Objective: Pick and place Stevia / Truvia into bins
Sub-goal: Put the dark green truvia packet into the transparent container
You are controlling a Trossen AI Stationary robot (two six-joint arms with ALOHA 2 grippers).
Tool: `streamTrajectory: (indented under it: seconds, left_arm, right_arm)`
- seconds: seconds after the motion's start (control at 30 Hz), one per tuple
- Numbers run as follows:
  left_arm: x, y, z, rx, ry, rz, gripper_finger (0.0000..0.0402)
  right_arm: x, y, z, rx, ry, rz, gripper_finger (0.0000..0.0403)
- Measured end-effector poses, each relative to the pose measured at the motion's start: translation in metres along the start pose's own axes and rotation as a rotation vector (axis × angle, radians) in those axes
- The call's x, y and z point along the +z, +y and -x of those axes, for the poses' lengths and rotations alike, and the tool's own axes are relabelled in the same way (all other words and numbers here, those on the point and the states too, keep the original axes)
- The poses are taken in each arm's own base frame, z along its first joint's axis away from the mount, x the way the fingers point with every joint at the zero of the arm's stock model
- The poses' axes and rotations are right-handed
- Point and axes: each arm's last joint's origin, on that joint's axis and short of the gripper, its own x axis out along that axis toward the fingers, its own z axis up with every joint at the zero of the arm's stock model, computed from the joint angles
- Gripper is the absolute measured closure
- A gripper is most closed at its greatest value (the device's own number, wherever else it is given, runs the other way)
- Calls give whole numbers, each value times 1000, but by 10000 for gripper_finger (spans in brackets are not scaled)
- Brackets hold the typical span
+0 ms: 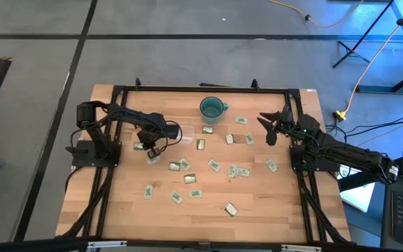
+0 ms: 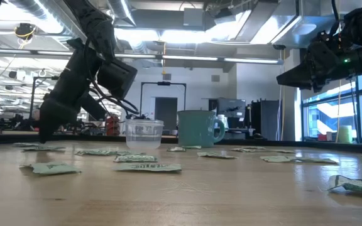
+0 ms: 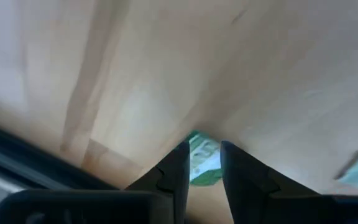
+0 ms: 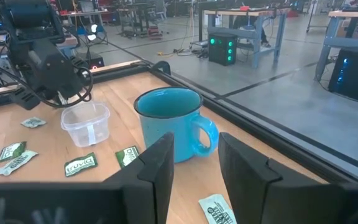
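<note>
Only thing we can actually read is "truvia" in white letters on one green packet (image 4: 80,165) lying near the clear tub (image 4: 87,122); other packets' print stays illegible.

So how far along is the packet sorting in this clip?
Barely started. The clear tub looks empty. The left gripper is down at the table with its fingers either side of one green packet; whether it grips it is unclear. The right gripper waits open near the teal mug. About twenty packets, such as one, lie scattered on the table.
</note>
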Motion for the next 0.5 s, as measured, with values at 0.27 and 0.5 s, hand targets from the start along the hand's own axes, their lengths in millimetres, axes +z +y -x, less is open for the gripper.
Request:
streamTrajectory:
  seconds: [0.27,0.5]
  left_arm:
    - [2,-1,-1,-11,-25,7,310]
    - [-6,2,-20,-52,16,32,325]
  right_arm:
    - [-1,0,0,-1,14,0,274]
    - [-3,0,0,-2,30,1,274]
